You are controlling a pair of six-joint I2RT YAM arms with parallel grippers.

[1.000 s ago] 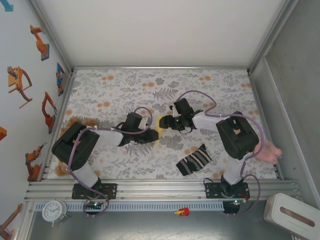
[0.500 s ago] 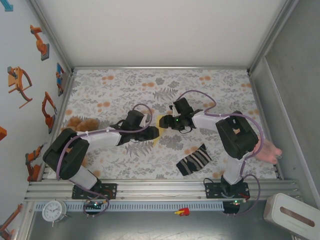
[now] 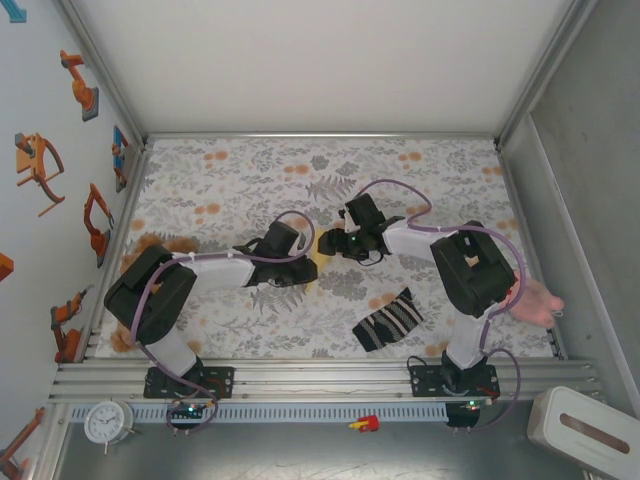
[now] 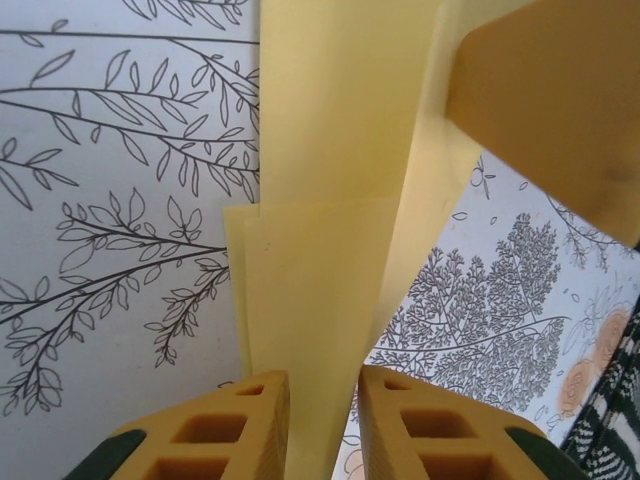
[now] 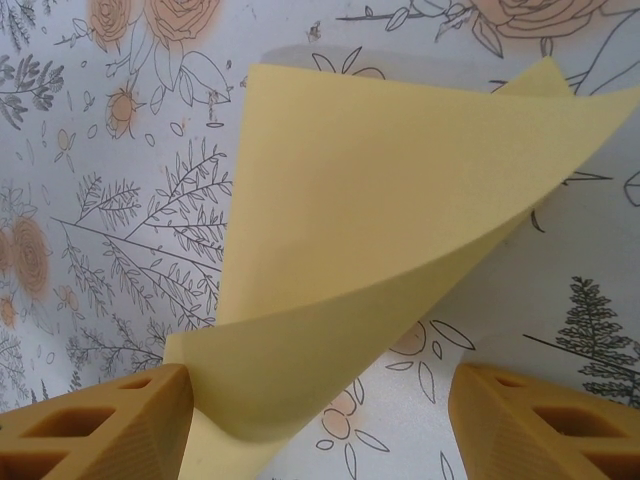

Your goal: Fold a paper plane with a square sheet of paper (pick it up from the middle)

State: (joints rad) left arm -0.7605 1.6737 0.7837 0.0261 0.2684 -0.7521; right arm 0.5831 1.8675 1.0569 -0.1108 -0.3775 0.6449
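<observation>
From above, your left arm [image 3: 215, 270] and right arm [image 3: 410, 240] faced each other nose to nose at the middle of the surface [image 3: 230, 170]. The square sheet of paper [image 3: 316, 263] was a yellow sliver between them, and the striped sock [image 3: 388, 320] lay well apart, nearer the right base.

In the left wrist view, the left jaws were closing around the sheet [image 4: 310, 280]. Its folded layers passed between the two fingers [image 4: 230, 435] and ran straight away from them, long axis in line with the arm, one flap rising on the right.

In the right wrist view, the right jaws stood spread wide and gripped nothing. The raised flap [image 5: 400, 200] curled between them, just beside the lower-left finger [image 5: 110, 420] and apart from the other. You had no hold yet on the left, I judge, so the next crease turned on that flap lying inside the right jaws.
</observation>
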